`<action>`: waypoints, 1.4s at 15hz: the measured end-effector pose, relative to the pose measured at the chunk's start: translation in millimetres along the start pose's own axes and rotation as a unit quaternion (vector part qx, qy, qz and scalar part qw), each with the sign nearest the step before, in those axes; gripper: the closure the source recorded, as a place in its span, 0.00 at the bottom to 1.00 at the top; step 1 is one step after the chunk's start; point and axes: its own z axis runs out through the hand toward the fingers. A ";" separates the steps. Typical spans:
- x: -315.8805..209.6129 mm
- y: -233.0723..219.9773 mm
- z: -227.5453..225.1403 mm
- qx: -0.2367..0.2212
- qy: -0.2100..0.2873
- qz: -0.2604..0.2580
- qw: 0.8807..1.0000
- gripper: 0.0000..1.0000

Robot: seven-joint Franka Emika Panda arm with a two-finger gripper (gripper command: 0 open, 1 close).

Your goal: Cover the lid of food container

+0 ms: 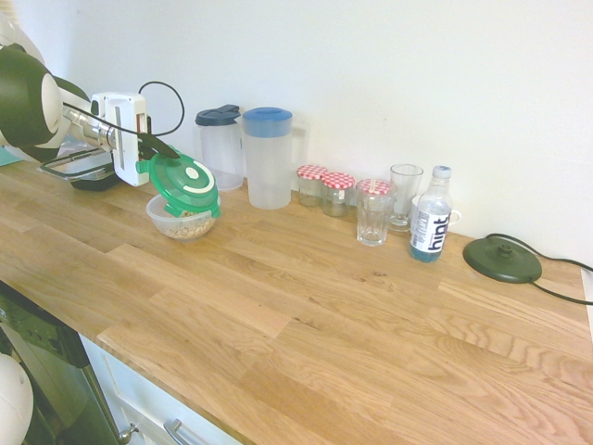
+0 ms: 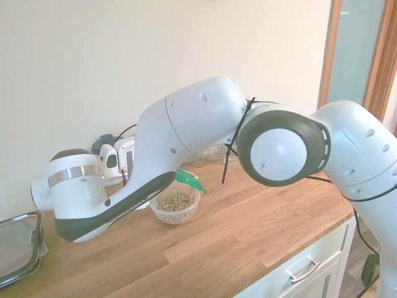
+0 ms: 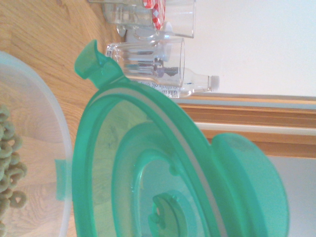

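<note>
Gripper (image 1: pixel 148 148) clamped on tilted green lid (image 1: pixel 188 183) above food container (image 1: pixel 179 222); "hint" bottle (image 1: pixel 430 222) well apart.

Pale oak-plank tabletop (image 1: pixel 306 315) carries a small round clear plastic bowl of beige cereal bits (image 1: pixel 182 222), two clear blue-lidded plastic pitchers (image 1: pixel 267 158). Beside them: three gingham-lidded jars (image 1: pixel 336 193), two drinking glasses (image 1: pixel 373 211), a water bottle (image 1: pixel 430 222), a dark round kettle base (image 1: pixel 501 259).

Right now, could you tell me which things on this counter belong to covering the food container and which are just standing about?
Part of the job:
- green lid, held tilted by the tool
- food container with cereal bits, below the lid

Just standing about:
- two pitchers
- three checked-lid jars
- two glasses
- water bottle
- rectangular container
- dark round base
</note>
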 end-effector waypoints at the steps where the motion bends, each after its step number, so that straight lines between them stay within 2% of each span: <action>1: -1.4 0.2 -1.8 0.001 0.001 -0.001 1.000 0.00; 7: -14.1 -2.8 -8.4 0.008 -0.007 -0.017 1.000 0.00; 14: -23.6 -4.6 -31.0 0.083 -0.066 -0.052 0.993 0.00; 21: -22.2 6.6 -39.2 0.113 -0.120 -0.072 0.984 0.00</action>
